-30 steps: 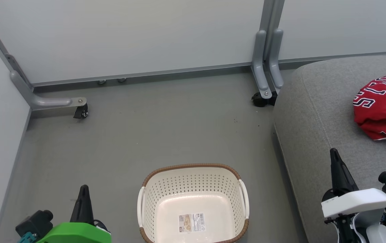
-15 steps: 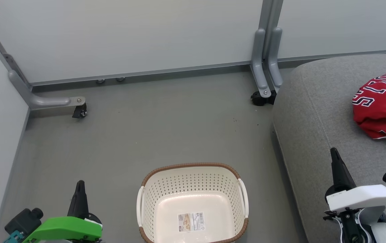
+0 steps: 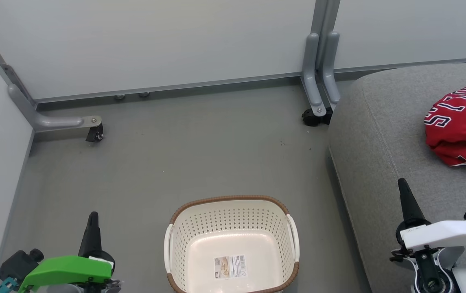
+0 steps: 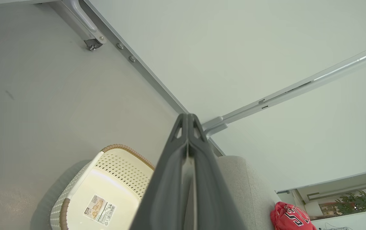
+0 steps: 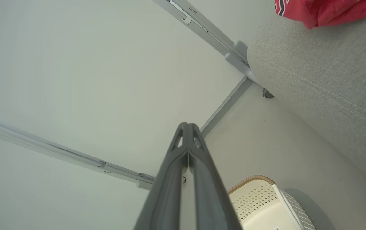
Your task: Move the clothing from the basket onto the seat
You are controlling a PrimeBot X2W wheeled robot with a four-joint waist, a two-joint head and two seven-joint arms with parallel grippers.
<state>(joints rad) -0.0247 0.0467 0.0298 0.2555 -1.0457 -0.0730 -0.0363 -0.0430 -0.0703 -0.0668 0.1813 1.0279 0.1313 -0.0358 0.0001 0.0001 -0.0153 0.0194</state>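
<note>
– While both arms sit low at the near edge of the head view, how do the hands stand?
– The green-cased left hand (image 3: pixel 92 216) points straight up that view over the grey floor (image 3: pixel 167 162), to the left of the basket (image 3: pixel 229 200); its two dark fingers are pressed together with nothing between them. The white-cased right hand (image 3: pixel 403 188) points up likewise, fingers closed together and empty, over the near part of the seat (image 3: pixel 379 134).
– And the clothing?
– The red clothing (image 3: pixel 458 122), block letters showing, lies bunched on the grey seat at the far right, well apart from both hands. The cream basket stands on the floor between the two hands, near the seat's edge, a paper label (image 3: pixel 230 267) stuck on its bottom.
</note>
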